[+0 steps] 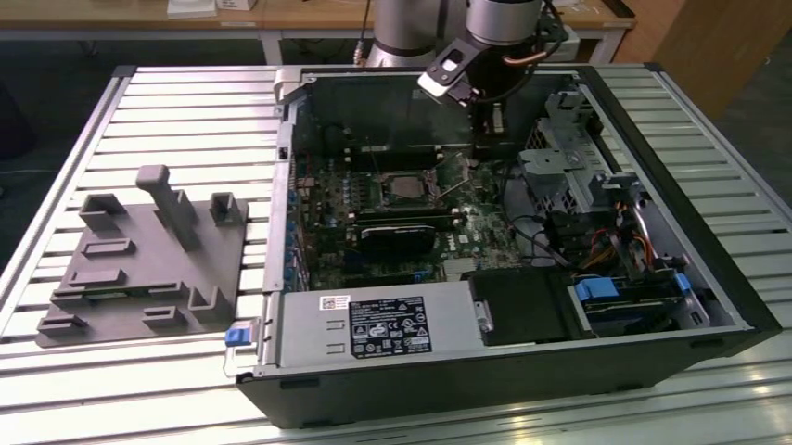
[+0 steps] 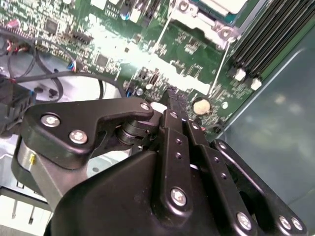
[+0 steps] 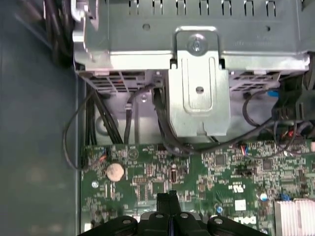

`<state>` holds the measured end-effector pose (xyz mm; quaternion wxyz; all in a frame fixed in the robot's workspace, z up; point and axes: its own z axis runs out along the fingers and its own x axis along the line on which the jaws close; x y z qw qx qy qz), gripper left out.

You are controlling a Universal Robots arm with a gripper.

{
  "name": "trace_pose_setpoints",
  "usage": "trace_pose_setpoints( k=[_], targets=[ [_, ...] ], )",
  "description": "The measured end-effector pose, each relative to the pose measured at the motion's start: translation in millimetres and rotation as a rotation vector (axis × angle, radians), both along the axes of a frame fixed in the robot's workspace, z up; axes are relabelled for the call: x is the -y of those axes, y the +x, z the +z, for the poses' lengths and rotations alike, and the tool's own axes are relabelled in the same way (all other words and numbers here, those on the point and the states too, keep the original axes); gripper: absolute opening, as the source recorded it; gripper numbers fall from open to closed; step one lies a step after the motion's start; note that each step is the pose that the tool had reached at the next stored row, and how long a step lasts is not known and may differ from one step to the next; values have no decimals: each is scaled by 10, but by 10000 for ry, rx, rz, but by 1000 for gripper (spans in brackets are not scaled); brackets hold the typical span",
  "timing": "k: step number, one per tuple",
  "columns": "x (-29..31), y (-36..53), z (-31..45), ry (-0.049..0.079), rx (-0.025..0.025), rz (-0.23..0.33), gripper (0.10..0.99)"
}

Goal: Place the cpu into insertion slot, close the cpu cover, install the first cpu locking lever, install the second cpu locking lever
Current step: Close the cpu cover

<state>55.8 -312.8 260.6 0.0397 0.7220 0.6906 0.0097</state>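
Note:
In the open computer case, the cpu (image 1: pixel 403 190) lies in the insertion slot on the green board. Its dull silver top (image 2: pixel 224 4) shows in the second wrist view, with the silvery cpu cover (image 2: pixel 197 20) lying around it. A thin locking lever (image 2: pixel 222 64) runs out from the socket's corner, and it appears in the exterior view as a slanted rod (image 1: pixel 457 188). My gripper (image 1: pixel 480 148) hangs above the board, to the exterior view's right of the socket and near the case's back wall. Its black fingertips (image 2: pixel 173 96) (image 3: pixel 170 195) are shut together with nothing between them.
Long black memory slots (image 2: pixel 261 39) run beside the socket. A coin battery (image 3: pixel 115 170) sits on the board near the fingertips. A metal drive cage (image 3: pixel 197 64) with cables stands beyond. A black card (image 1: pixel 396 236), a power supply (image 1: pixel 371 329) and a grey fixture block (image 1: pixel 136 260) are also present.

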Motion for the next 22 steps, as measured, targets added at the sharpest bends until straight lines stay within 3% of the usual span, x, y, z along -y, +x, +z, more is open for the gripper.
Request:
trace_pose_setpoints(
  k=[4, 13, 22],
  targets=[
    [0, 47, -26, -1, -4, 1, 106],
    [0, 67, -163, -1, -39, 0, 106],
    [0, 71, -297, 0, -214, 0, 106]
  ],
)
